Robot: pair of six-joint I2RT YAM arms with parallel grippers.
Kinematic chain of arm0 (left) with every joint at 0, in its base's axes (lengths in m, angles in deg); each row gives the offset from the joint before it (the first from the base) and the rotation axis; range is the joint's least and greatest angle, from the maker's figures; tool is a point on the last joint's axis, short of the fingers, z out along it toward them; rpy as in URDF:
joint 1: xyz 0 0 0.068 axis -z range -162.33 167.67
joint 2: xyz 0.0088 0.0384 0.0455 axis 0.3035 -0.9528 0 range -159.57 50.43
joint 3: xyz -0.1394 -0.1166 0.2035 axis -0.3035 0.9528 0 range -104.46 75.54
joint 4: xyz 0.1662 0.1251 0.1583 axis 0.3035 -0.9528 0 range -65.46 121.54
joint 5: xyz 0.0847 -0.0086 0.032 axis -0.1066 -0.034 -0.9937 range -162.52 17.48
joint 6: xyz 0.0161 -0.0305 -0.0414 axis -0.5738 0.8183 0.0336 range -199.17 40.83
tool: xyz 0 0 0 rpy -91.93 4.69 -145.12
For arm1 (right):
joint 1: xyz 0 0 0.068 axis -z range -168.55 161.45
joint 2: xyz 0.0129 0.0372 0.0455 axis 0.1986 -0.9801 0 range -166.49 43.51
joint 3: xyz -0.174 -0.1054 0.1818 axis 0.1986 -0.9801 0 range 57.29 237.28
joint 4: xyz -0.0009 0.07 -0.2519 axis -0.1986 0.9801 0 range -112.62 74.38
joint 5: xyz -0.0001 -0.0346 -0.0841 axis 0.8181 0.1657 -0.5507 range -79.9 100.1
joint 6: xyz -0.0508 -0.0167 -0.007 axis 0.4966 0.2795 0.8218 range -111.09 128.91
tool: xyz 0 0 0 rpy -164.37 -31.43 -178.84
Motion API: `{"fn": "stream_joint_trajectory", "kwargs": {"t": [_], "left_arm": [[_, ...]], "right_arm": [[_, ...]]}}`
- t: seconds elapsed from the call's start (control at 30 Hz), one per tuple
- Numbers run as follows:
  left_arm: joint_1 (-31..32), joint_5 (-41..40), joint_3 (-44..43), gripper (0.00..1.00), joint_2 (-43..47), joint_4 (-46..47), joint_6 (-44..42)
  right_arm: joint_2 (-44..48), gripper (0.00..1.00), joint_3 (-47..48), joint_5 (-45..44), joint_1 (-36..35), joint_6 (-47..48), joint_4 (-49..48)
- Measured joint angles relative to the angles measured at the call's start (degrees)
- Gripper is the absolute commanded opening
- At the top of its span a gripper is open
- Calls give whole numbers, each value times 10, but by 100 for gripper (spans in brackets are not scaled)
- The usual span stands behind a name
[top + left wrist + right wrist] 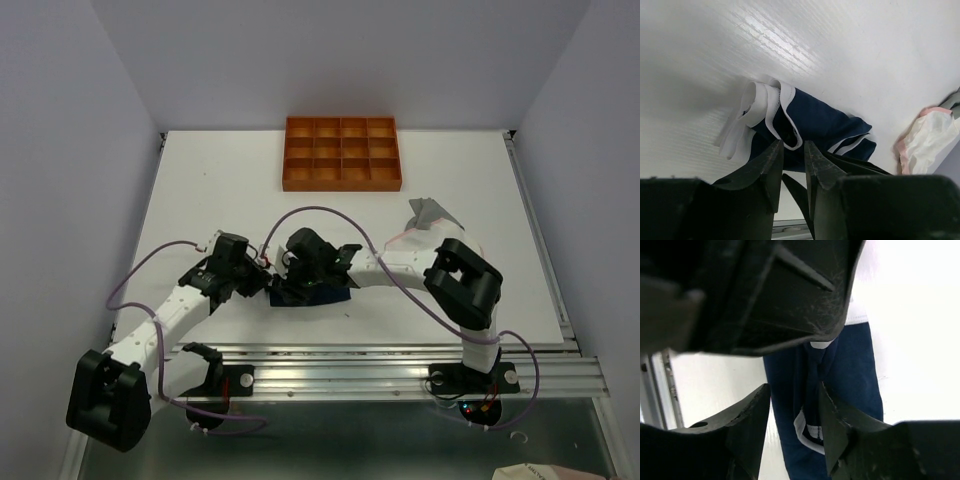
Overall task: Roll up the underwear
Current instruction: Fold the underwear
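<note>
Where the two arms meet on the smooth white worktop (pixel 220 180), the soft navy underwear (pixel 815 120) lies bunched, white trim folded. The left hand (pixel 792 150) hovers over that trimmed edge, narrowly open; the right hand (pixel 792 405) stands parted over the cloth. Only the top view shows the orange gridded tray (pixel 340 153).

- Top external camera: fixed high at the near edge, facing down over the whole table (pixel 200 180).
- Left wrist camera: low, close, angled across the tabletop.
- Right wrist camera: closer, facing down.
- All share the navy underwear (pixel 815 120).
</note>
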Motion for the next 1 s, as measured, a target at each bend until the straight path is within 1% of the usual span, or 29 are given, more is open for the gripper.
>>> {"fn": "stream_joint_trajectory", "kwargs": {"t": [0.03,0.23,0.27,0.3,0.4,0.5,0.6,0.63,0.67,0.77,0.83,0.93,1.0], "left_arm": [[0,-3,-1,37,6,-5,0],[0,-24,-18,38,36,-22,-3],[0,-25,-20,38,35,-21,-4],[0,-26,-23,38,33,-21,-5],[0,-29,-34,38,12,-17,-12],[0,-32,-58,37,-31,-12,-26],[0,-35,-90,32,-80,-5,-43],[0,-35,-97,31,-92,-1,-48],[0,-35,-108,26,-111,5,-56],[0,-29,-122,22,-152,23,-74],[0,-20,-123,22,-174,30,-88],[5,0,-122,22,-184,31,-104],[8,7,-119,22,-184,33,-110]], "right_arm": [[6,54,0,5,0,2,2],[57,55,-3,23,0,18,10],[68,50,-4,23,0,20,13],[76,39,-5,23,0,21,14],[101,31,-5,13,0,17,13],[116,25,-5,-28,0,5,5],[117,22,-5,-79,8,-22,-12],[117,22,-5,-91,12,-30,-14],[117,22,-4,-112,19,-50,-19],[104,22,13,-169,45,-99,-38],[89,22,33,-210,59,-136,-52],[72,22,54,-279,73,-205,-73],[69,22,57,-309,75,-249,-82]]}}
